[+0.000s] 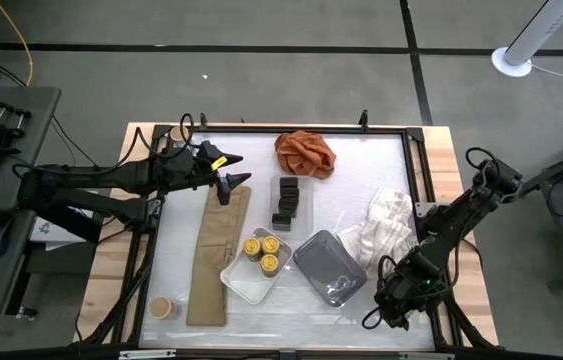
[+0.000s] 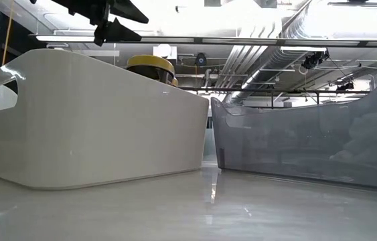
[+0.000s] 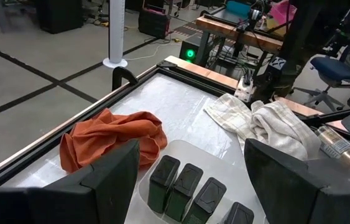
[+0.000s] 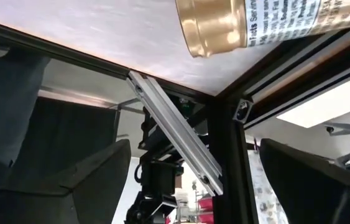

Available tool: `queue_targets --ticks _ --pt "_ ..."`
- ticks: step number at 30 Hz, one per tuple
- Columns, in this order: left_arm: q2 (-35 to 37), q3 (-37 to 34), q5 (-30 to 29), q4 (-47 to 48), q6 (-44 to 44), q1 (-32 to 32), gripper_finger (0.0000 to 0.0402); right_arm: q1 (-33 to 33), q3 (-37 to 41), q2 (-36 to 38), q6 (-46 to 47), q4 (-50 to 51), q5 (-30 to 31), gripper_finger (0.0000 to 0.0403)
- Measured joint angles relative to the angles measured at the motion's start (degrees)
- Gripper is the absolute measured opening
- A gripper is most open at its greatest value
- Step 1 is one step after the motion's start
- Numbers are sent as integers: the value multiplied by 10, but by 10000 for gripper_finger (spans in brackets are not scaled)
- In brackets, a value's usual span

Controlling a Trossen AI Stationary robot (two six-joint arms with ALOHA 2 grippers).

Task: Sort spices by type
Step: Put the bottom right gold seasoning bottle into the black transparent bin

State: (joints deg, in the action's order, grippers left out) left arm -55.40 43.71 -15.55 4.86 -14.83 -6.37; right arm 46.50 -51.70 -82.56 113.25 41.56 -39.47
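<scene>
- Left pincer hangs above the table at about ten o'clock from the table's middle, fingers apart and empty; in its own wrist view the two dark fingers frame the black boxes with a wide gap between them.
- Right pincer sits low at the table's five o'clock corner, beyond the frame edge; its wrist view shows both fingers spread wide with nothing between them, looking down at the table's top and frame.
- Little black rectangular boxes stand in a close row near the table's middle, just at seven o'clock of the orange cloth; the left wrist view shows four of them side by side in a clear tray.
- Three yellow-lidded jars are clustered inside the white tray at eight o'clock from centre, touching one another; one yellow lid peeks over the tray wall in the low view.
- One tan-lidded jar stands alone at the eight o'clock corner, beside a long tan strip.
- Grey tray lies just right of the white tray, with something small and unclear inside.
- White towel lies crumpled at three o'clock.
</scene>
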Motion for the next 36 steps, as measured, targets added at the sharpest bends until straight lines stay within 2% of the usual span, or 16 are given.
queue_targets --ticks 3,7,14,28,36 --pt "0 0 0 0 0 0 274 0 0 0 4 0 16 353" --pt "0 0 0 0 -1 0 274 0 0 0 31 1 83 353" --pt "0 0 0 0 -6 0 274 11 -1 0 190 52 234 353" --pt "0 0 4 0 -5 0 274 39 0 -11 204 94 189 353" --pt "0 0 4 0 -5 0 274 42 0 -41 171 72 220 353"
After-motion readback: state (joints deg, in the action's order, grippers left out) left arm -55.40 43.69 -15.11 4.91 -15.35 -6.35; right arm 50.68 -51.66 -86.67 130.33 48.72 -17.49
